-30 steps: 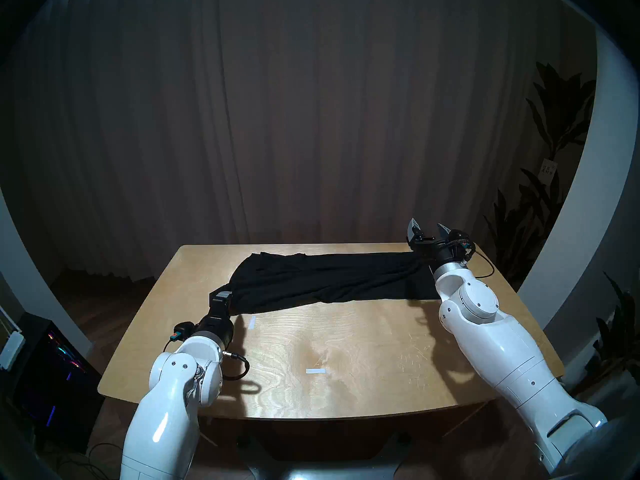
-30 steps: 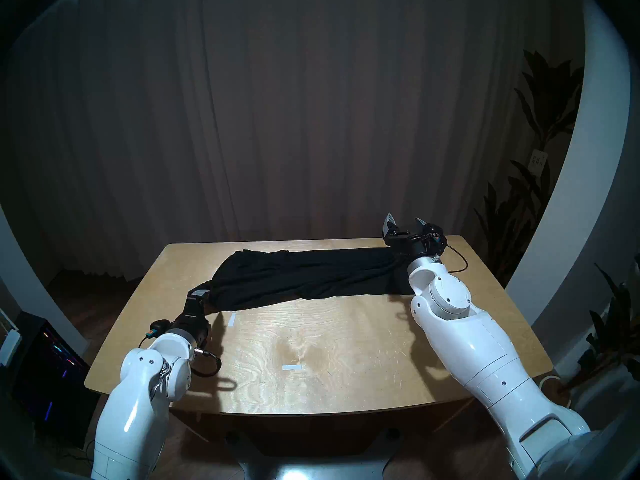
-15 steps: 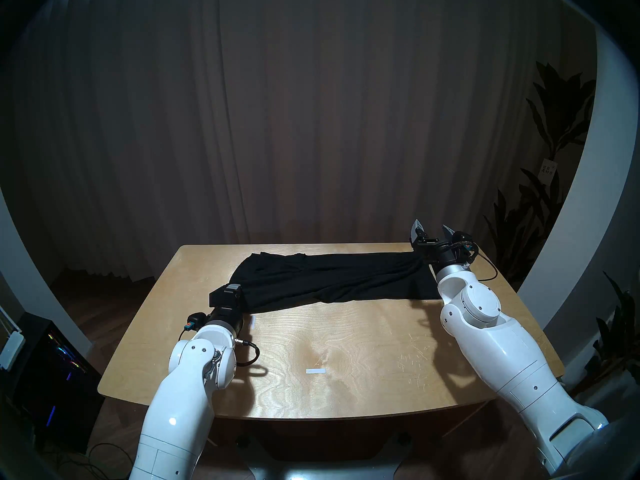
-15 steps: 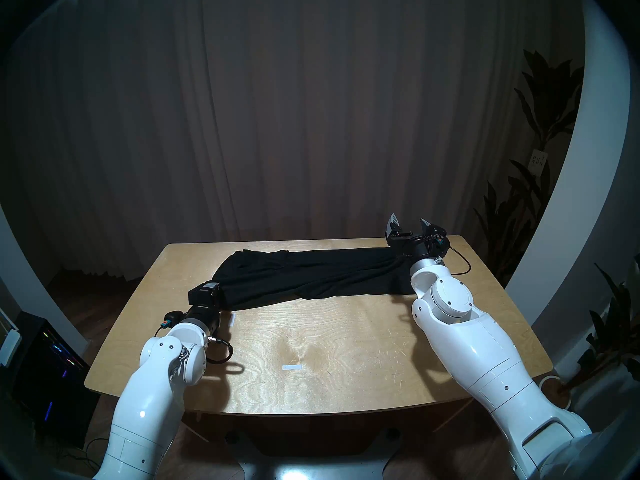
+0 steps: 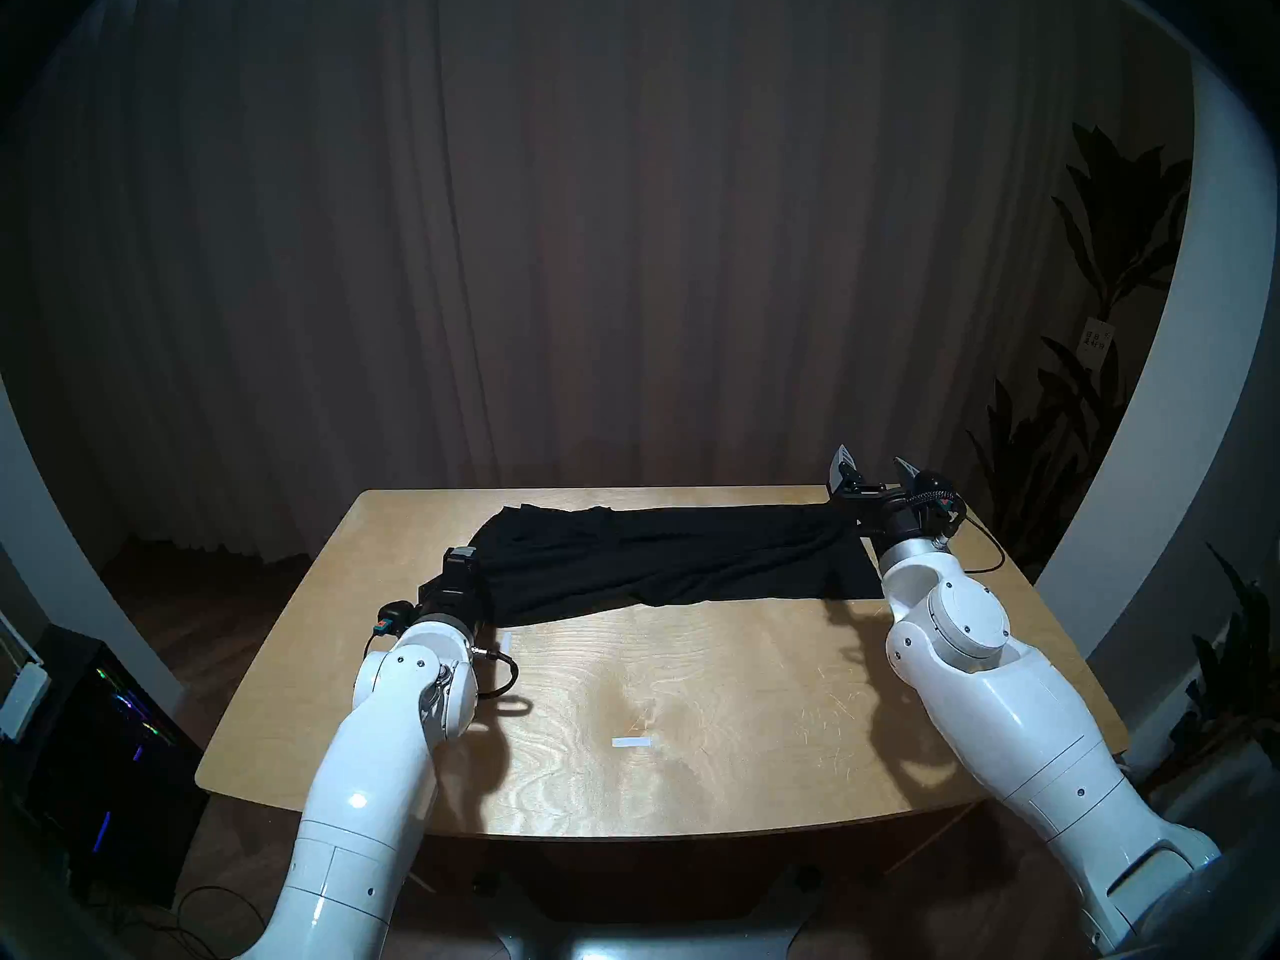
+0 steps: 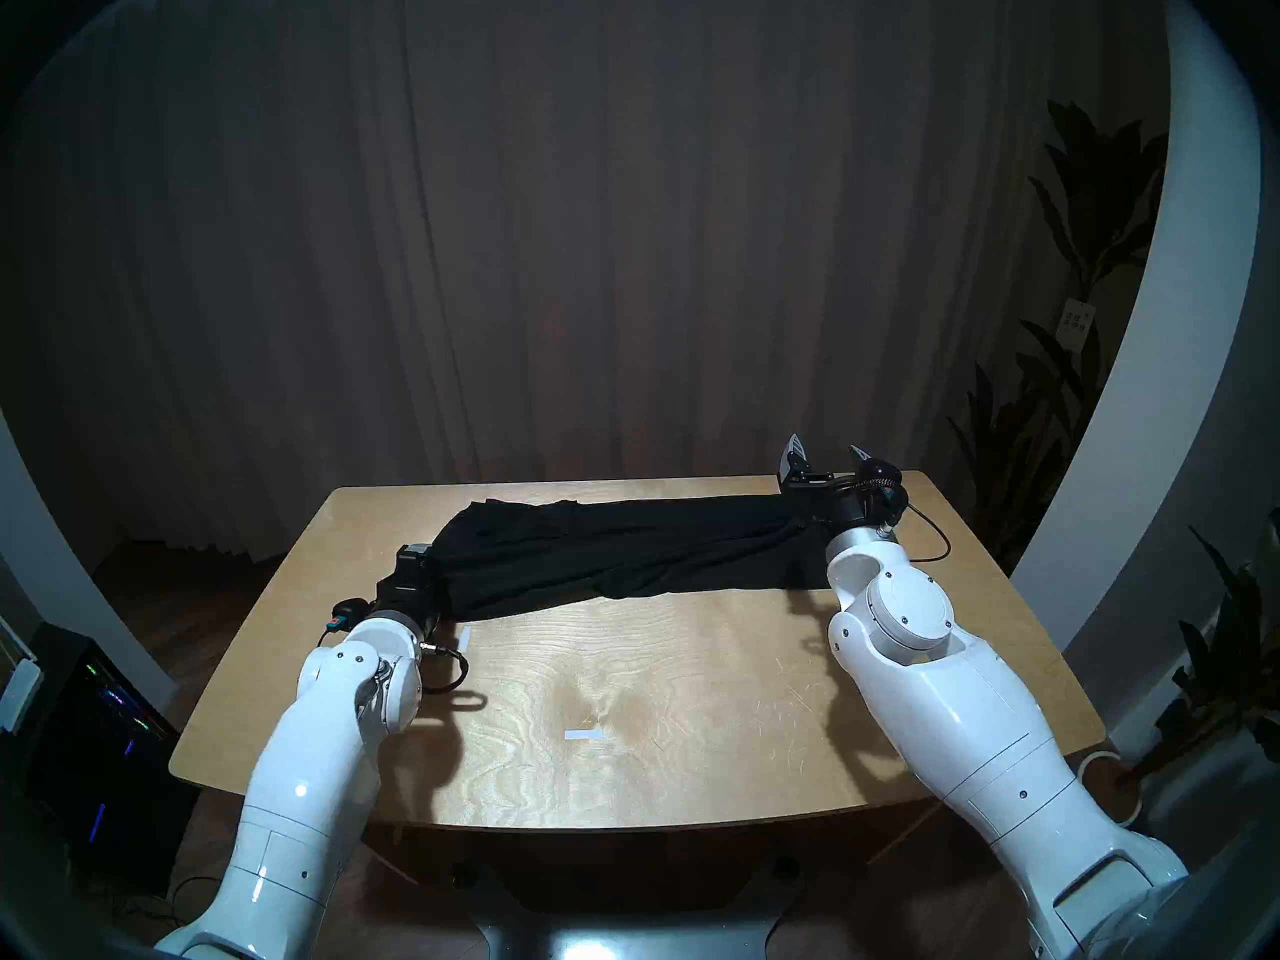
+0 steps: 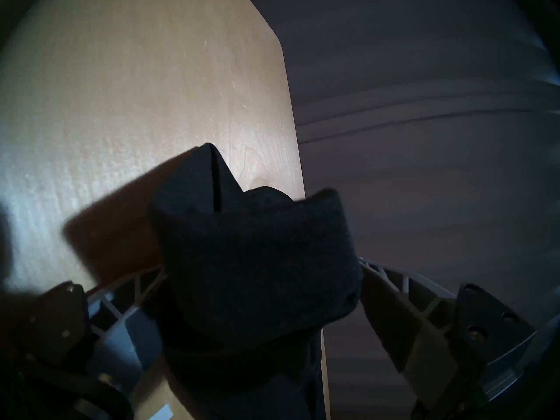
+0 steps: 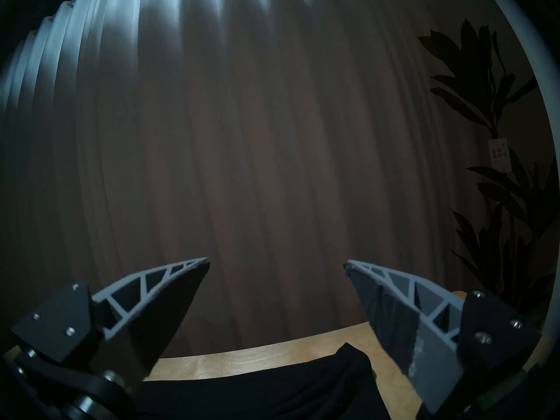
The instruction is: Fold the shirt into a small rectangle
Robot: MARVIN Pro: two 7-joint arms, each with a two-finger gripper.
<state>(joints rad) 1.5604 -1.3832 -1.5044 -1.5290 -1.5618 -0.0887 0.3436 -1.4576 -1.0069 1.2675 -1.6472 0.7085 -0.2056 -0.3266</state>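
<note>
So the left hand (image 5: 463,562) has pushed forward along the bench (image 5: 692,716) since a second ago, and it now sits right at the left end of the shirt (image 5: 665,557). From its wrist cam a wad of the black fabric sits between the wide-spread fingers (image 7: 391,292); can't tell if they're actually squeezing it. The right hand (image 5: 874,468) is spread open and empty, tilted up over the shirt's right end. The shirt itself lies stretched out across the far half of the bench, pretty wrinkled. Two white tape strips (image 5: 632,742) sit on the bare wood nearer the robot.
</note>
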